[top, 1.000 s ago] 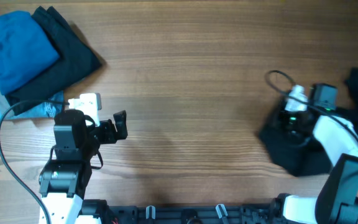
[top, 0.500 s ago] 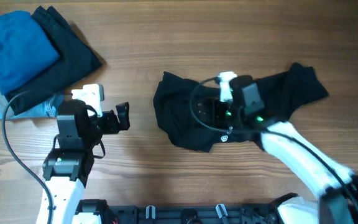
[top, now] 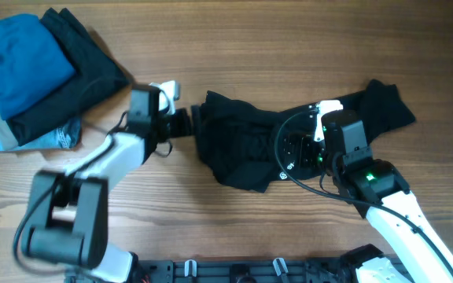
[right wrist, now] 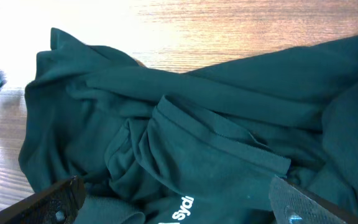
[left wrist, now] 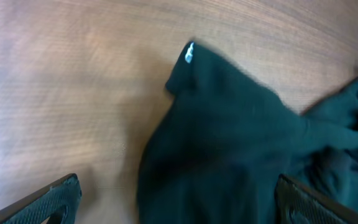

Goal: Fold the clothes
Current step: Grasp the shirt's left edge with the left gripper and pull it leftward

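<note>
A crumpled dark green garment [top: 242, 145] lies in the middle of the table, one part trailing to the right [top: 380, 106]. My left gripper [top: 189, 123] is at its left edge, open; in the left wrist view the cloth [left wrist: 229, 137] fills the space between the spread fingers [left wrist: 51, 200]. My right gripper [top: 293, 149] hovers open over the garment's middle. In the right wrist view its fingers [right wrist: 312, 202] straddle folds with white lettering [right wrist: 178, 208]. Neither gripper holds the cloth.
A pile of clothes sits at the far left corner: a blue piece [top: 18, 55] on a black one [top: 81, 79], with light blue fabric [top: 42, 137] under them. Bare wood [top: 234, 39] lies beyond the garment.
The right arm has dragged the dark garment from the right edge to the middle and opened its jaws. The left arm has swung forward and right to the garment's left edge.
</note>
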`<action>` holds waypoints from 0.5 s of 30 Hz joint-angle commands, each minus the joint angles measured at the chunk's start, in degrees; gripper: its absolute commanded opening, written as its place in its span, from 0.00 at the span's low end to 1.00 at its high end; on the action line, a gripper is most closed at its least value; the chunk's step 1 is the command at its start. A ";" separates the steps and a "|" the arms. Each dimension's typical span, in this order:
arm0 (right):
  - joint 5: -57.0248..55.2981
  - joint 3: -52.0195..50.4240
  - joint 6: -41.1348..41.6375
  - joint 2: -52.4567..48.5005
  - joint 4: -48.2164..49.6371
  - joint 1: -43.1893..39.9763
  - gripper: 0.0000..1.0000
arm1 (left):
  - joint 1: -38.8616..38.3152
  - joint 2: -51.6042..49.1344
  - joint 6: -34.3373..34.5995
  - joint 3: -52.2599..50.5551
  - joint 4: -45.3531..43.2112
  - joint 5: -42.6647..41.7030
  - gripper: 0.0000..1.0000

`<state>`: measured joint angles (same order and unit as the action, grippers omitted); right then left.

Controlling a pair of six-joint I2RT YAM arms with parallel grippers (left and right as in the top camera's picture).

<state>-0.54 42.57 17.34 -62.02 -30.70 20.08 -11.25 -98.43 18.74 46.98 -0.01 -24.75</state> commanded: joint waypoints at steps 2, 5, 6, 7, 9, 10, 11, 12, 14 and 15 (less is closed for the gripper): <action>-1.36 0.28 0.85 0.31 -0.50 -0.17 1.00 | -3.87 -8.31 -2.01 5.92 -2.29 4.87 1.00; -1.36 0.28 1.31 0.31 -0.46 -0.17 1.00 | -4.79 -9.38 -1.57 6.25 -4.44 4.37 1.00; -1.33 0.28 1.31 0.31 -0.48 -0.17 1.00 | -4.79 -9.38 -1.60 6.23 -4.76 4.24 1.00; -1.22 0.28 1.31 0.31 -0.48 -0.17 1.00 | -4.79 -9.38 -1.60 6.23 -4.74 4.22 1.00; -1.16 0.28 2.27 0.31 -0.48 -0.17 1.00 | -4.79 -9.40 -1.86 6.23 -3.41 4.26 0.64; -1.14 0.28 2.29 0.31 -0.50 -0.17 1.00 | -4.79 -9.44 -1.84 6.23 -3.23 4.26 0.30; -1.16 0.28 2.27 0.31 -0.72 -0.17 1.00 | -4.79 -9.49 -1.81 6.23 -3.39 4.81 0.06; -1.16 0.28 2.29 0.31 -0.87 -0.17 1.00 | -4.79 -9.49 -1.81 6.23 -3.61 5.35 0.04; -1.16 0.28 2.34 0.31 -0.92 -0.17 1.00 | -4.76 -9.49 -1.81 6.23 -5.09 6.93 0.04; -1.16 0.28 2.34 0.31 -0.92 -0.17 1.00 | -4.76 -9.49 -1.81 6.25 -6.10 8.66 0.04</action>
<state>-0.51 42.57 18.85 -62.02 -31.40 20.08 -16.03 -107.04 17.47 52.62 -4.38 -19.92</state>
